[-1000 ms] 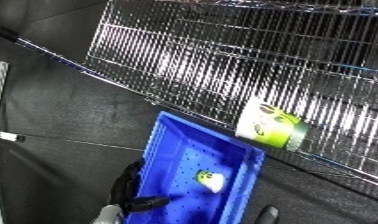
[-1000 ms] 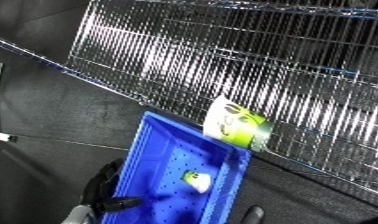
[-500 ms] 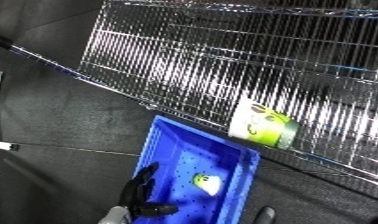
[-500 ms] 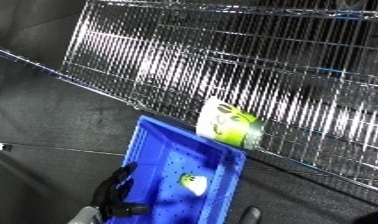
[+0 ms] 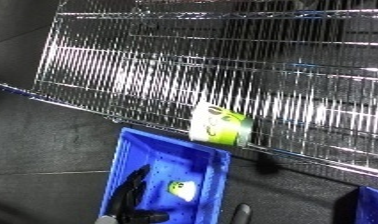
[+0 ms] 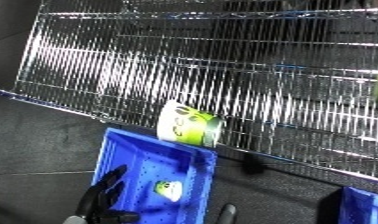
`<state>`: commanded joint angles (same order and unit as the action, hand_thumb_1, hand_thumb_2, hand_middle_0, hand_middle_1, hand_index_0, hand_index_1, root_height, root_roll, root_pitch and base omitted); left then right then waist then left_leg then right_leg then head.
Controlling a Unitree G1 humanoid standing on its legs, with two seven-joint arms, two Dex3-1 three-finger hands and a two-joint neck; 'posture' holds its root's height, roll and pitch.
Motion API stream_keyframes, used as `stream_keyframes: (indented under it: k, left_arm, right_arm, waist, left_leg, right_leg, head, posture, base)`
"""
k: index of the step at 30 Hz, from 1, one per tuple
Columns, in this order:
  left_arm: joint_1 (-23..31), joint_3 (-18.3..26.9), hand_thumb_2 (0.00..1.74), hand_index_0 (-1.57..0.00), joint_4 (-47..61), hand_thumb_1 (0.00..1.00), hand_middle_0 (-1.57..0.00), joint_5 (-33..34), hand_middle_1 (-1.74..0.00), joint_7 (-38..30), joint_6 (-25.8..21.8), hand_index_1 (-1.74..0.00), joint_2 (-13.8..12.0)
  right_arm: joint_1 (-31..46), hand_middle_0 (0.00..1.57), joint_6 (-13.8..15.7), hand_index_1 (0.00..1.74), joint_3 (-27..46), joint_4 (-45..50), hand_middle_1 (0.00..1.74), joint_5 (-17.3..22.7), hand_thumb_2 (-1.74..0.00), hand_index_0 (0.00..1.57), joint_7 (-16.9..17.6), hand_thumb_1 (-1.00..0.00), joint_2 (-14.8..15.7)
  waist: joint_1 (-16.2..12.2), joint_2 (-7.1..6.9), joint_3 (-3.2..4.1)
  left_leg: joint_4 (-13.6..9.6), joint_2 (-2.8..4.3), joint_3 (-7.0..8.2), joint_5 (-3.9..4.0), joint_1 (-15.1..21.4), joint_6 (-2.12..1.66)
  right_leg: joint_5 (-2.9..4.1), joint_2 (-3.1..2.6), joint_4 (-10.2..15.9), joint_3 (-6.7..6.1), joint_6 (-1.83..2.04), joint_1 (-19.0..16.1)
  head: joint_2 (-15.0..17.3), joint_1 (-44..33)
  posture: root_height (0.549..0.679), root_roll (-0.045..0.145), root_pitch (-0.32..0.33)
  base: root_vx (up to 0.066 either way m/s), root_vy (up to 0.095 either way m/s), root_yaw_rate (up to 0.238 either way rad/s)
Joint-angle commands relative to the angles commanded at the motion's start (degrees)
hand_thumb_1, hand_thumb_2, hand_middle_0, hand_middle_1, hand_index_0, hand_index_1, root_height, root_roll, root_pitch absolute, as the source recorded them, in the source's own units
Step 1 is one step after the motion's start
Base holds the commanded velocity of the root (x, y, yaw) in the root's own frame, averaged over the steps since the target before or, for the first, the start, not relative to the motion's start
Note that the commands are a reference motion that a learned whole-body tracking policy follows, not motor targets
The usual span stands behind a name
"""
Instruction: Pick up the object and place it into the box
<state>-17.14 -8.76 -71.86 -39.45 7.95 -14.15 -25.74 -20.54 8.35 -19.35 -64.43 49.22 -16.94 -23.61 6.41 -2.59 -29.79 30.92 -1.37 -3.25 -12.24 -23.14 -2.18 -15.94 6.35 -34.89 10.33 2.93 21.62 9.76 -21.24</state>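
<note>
At the bottom edge, the left hand (image 5: 132, 197) sits inside the blue bin (image 5: 121, 165), fingers straight and spread, holding nothing. Just right of it, a small white-and-green object (image 5: 182, 188) lies on the bin floor. Beyond, mid-frame, a green-and-white can (image 5: 219, 125) rests on the wire shelf (image 5: 150, 75).

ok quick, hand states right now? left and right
Left hand: open, fingers straight, holding nothing, over the blue bin.
Right hand: cannot be told; only a small grey bit shows at the bottom edge.
</note>
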Motion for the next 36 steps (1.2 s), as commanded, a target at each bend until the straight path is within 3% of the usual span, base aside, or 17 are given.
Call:
stream_keyframes:
  k: [6,11,22,29,36]
  left_arm:
    - [0.36,-1.67,0.00,0.00,3.51,0.00,0.00,-2.29,0.00,3.25,-1.13,0.00,1.66]
    - [0.80,-3.23,0.00,0.00,5.48,0.00,0.00,-1.41,0.00,1.81,-0.05,0.00,3.54]
    - [1.81,-4.30,0.00,0.00,4.55,0.00,0.00,-1.37,0.00,0.94,3.86,0.00,5.44]
    - [2.38,-4.09,0.00,0.00,3.44,0.00,0.00,-1.70,0.00,1.33,5.42,0.00,5.81]
    - [3.09,-3.59,0.00,0.00,3.22,0.00,0.00,-1.02,0.00,1.28,5.98,0.00,6.00]
  right_arm:
    - [-0.01,0.00,-0.17,0.00,0.95,-0.53,0.00,-0.76,0.00,0.00,-0.61,0.00,-0.51]
    - [-0.51,0.00,-0.68,0.00,1.98,-0.96,0.00,-1.72,0.00,0.00,-0.83,0.00,-0.67]
    - [-0.55,0.00,-1.56,0.00,3.48,-2.40,0.00,-4.88,0.00,0.00,-2.03,0.00,-1.50]
    - [-0.22,0.00,-1.36,0.00,4.04,-3.40,0.00,-5.96,0.00,0.00,-2.83,0.00,-1.51]
    - [-0.16,0.00,-0.42,0.00,4.29,-2.90,0.00,-5.99,0.00,0.00,-2.67,0.00,-1.34]
  waist:
    - [-0.58,1.10,0.02]
    - [-1.02,2.03,0.34]
    - [-2.70,3.38,1.02]
    - [-3.41,3.47,1.49]
    - [-4.20,3.37,1.74]
  left_leg:
    - [0.85,-0.11,0.40,-0.42,-0.14,0.24]
    - [0.66,-0.14,0.58,-0.17,-0.03,0.38]
    - [-0.12,0.10,1.42,0.01,1.33,0.41]
    - [0.08,0.15,1.95,-0.47,2.02,0.49]
    - [1.50,0.48,2.86,-1.40,2.02,0.61]
  right_leg:
    - [0.77,-0.05,-0.17,-0.63,0.31,0.54]
    - [1.24,-0.09,-0.56,-1.01,0.59,1.02]
    - [1.14,0.09,-1.78,-1.96,0.74,1.14]
    - [1.29,-0.10,-1.80,-2.55,0.84,1.03]
    - [1.07,-0.45,-2.48,-3.27,0.63,1.15]
  head:
    - [-1.13,7.81]
    - [-1.05,17.04]
    - [0.65,27.43]
    - [1.80,33.26]
    - [3.16,35.98]
  posture:
    - [0.652,0.039,0.045]
    - [0.651,0.037,0.044]
    - [0.649,0.039,0.033]
    - [0.650,0.040,0.028]
    - [0.649,0.041,0.022]
  base:
    - [-0.002,0.009,-0.053]
    - [0.000,0.024,-0.048]
    - [0.015,0.044,-0.108]
    - [0.012,0.010,-0.097]
    - [0.005,0.012,-0.124]
